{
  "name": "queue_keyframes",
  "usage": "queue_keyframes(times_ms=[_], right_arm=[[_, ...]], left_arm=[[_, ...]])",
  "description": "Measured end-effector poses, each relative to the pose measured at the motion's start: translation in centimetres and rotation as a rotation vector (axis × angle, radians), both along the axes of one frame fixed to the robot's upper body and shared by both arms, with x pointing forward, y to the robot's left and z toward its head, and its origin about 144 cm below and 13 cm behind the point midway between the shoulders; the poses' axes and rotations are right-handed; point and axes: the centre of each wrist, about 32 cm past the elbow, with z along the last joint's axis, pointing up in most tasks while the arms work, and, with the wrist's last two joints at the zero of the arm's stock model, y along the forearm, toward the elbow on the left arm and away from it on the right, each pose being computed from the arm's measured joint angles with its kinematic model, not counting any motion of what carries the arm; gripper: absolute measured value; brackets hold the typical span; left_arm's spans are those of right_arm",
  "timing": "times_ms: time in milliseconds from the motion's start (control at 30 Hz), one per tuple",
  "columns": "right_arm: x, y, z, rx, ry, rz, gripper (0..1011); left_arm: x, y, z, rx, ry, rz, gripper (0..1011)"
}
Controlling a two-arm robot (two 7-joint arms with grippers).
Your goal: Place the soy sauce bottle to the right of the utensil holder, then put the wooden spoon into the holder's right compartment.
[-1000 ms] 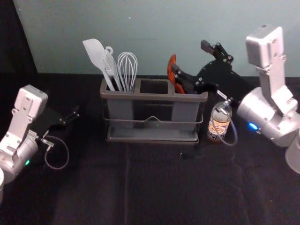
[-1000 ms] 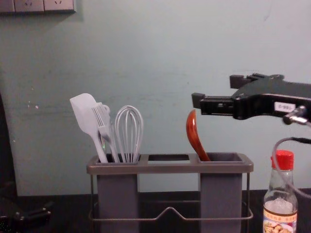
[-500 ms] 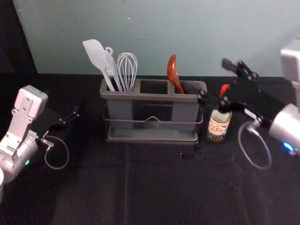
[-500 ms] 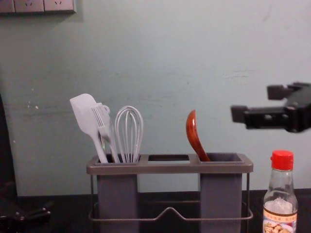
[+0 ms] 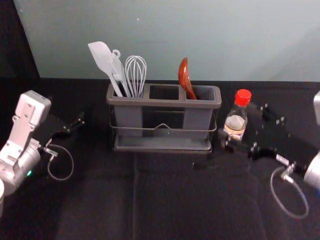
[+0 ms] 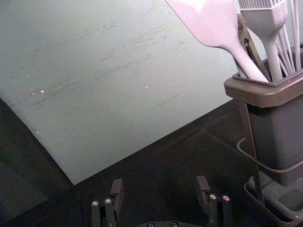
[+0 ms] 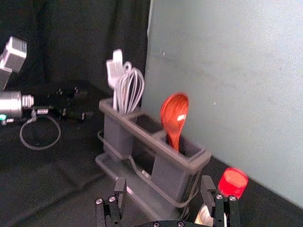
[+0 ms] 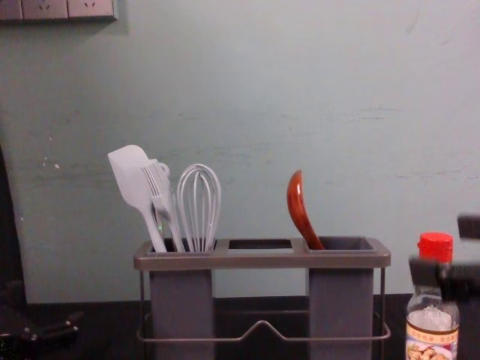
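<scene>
Within the right compartment (image 5: 206, 93) of the utensil holder (image 5: 165, 104) leans the wooden spoon (image 5: 184, 75), with the soy sauce bottle (image 5: 236, 122) upright just right of the holder, the right gripper (image 5: 237, 121) at the bottle and the left gripper (image 5: 83, 114) idle left of the holder, both with fingers apart.

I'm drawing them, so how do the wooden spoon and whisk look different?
The wooden spoon is reddish brown; the whisk is pale. The spoon's head is solid, while the whisk's is thin loops. The spoon is in the holder's right compartment; the whisk is in the left one. Both have their heads up.
</scene>
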Motion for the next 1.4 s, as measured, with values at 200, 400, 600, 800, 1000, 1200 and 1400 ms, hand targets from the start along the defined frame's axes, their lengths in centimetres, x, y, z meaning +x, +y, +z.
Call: queue_keyframes(times_ms=[200,400,600,800,1000,1200,1400], right_arm=[[-0.5,0.1,-2.2,0.001,0.058,-0.018,1002],[-0.5,0.6,-4.0,0.010,0.099,-0.064,1003],[-0.6,0.9,-5.4,0.021,0.118,-0.092,1002],[-0.7,1.1,-6.9,0.036,0.112,-0.113,1003],[-0.9,1.3,-8.1,0.051,0.081,-0.123,1002],[-1.0,1.3,-8.8,0.053,0.070,-0.129,1002],[-1.0,1.3,-9.0,0.053,0.069,-0.131,1002]], left_arm=[[0.0,0.0,0.0,0.000,0.000,0.000,1005],[0.0,0.0,0.0,0.000,0.000,0.000,1005],[0.0,0.0,0.0,0.000,0.000,0.000,1005],[0.0,0.0,0.0,0.000,0.000,0.000,1005],[0.0,0.0,0.0,0.000,0.000,0.000,1005],[0.0,0.0,0.0,0.000,0.000,0.000,1005],[0.0,0.0,0.0,0.000,0.000,0.000,1005]])
